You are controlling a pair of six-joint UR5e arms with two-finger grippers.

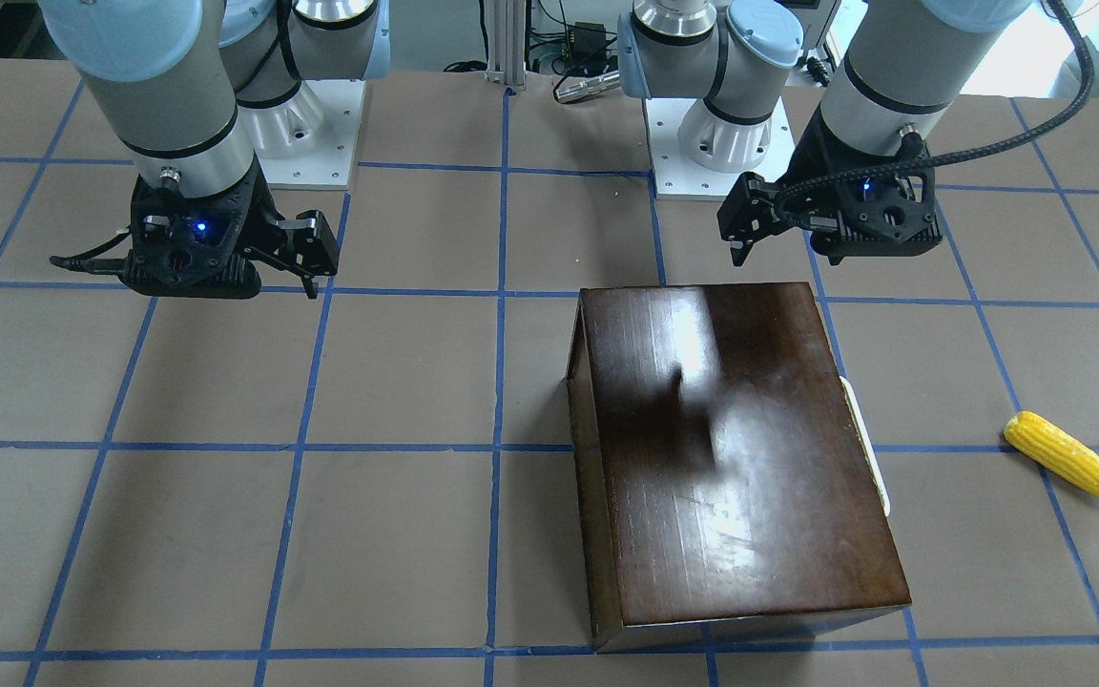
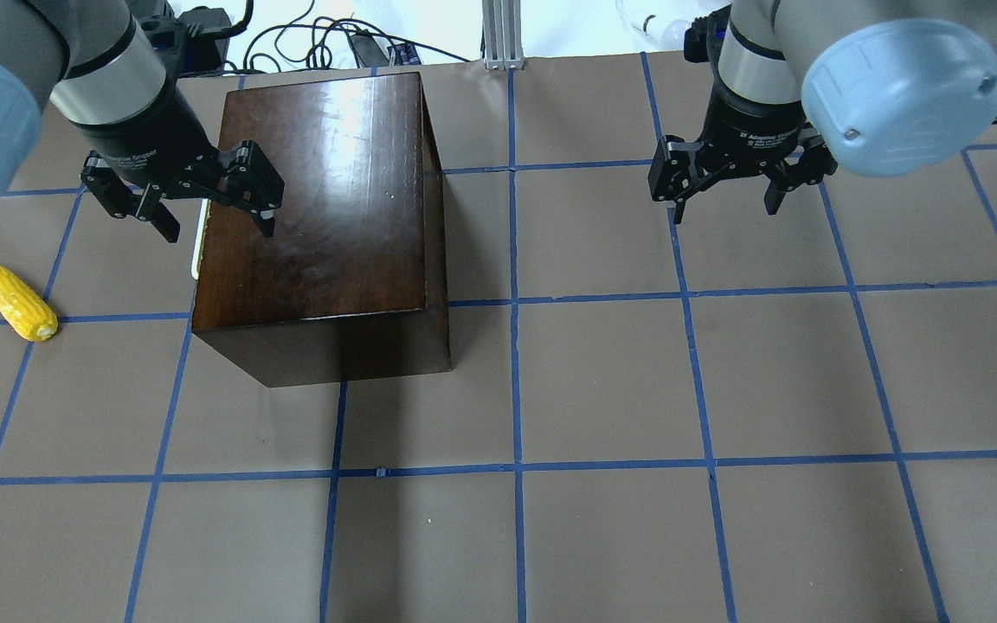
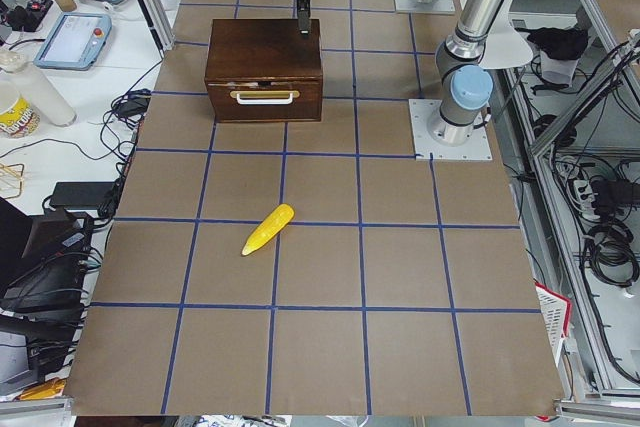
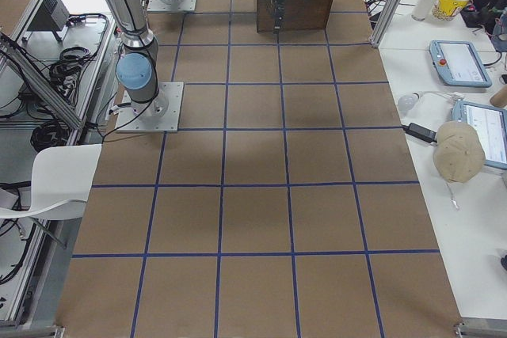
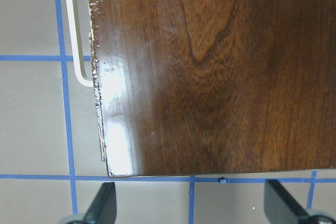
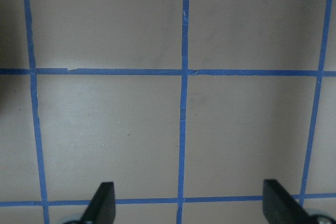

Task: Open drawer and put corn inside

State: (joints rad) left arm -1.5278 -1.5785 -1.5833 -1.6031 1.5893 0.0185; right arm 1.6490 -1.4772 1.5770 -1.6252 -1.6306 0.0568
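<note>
The drawer (image 3: pixel 262 105) sits shut in the dark box (image 2: pixel 325 190). Its whitish handle (image 2: pixel 196 247) faces the robot's left, where the corn (image 2: pixel 17 301) lies on the tabletop (image 2: pixel 602 381), well apart from the box. The left arm's fingers (image 2: pixel 159 218) hang spread wide and empty above the handle edge, probably lining up for a pull. The right arm's fingers (image 2: pixel 674 195), also wide and empty, hover well clear of the box.
</note>
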